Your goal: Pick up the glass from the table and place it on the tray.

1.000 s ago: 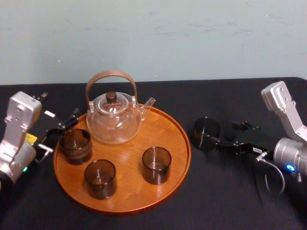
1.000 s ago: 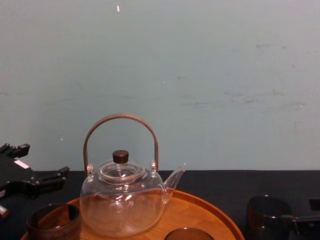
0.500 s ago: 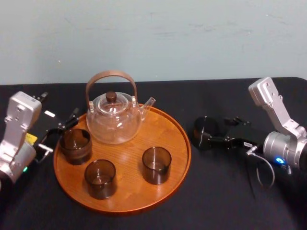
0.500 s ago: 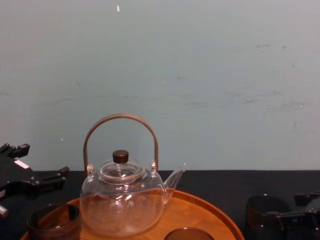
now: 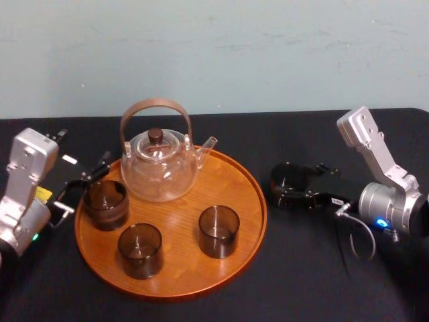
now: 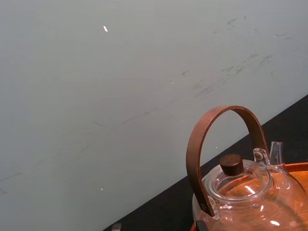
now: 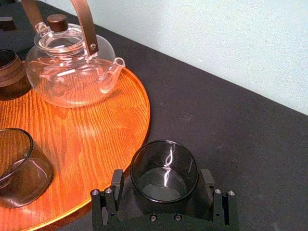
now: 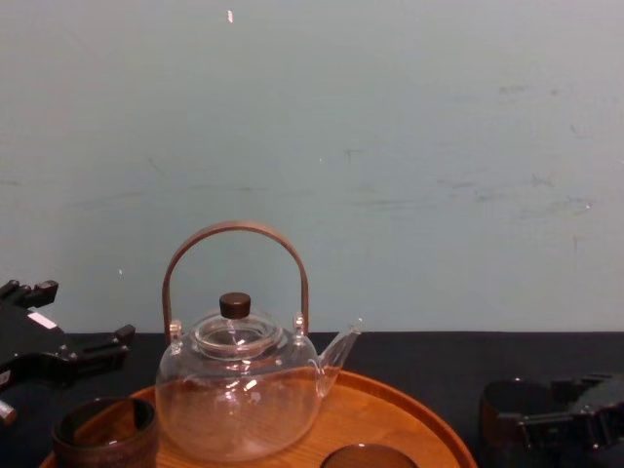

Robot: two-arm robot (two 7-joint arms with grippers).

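The glass (image 5: 287, 181), a small dark smoky tumbler, stands upright on the black table (image 5: 322, 268), just right of the round wooden tray (image 5: 234, 174). My right gripper (image 5: 291, 185) is low on the cloth and open. One finger lies on each side of the glass (image 7: 163, 171), with small gaps showing in the right wrist view. In the chest view the glass (image 8: 512, 409) sits at the lower right with the right gripper (image 8: 551, 417) around it. My left gripper (image 5: 84, 184) rests open by the tray's left rim, holding nothing.
On the tray stand a clear glass teapot (image 5: 159, 164) with a brown arched handle, two dark glasses (image 5: 218, 231) (image 5: 140, 249) and a brown-wrapped cup (image 5: 105, 204). The tray's right part, nearest the glass, is bare wood (image 7: 110, 125). A pale wall backs the table.
My right arm has slid left along the cloth, and its open fingers have come from beside the glass to either side of it. The left arm has not moved.
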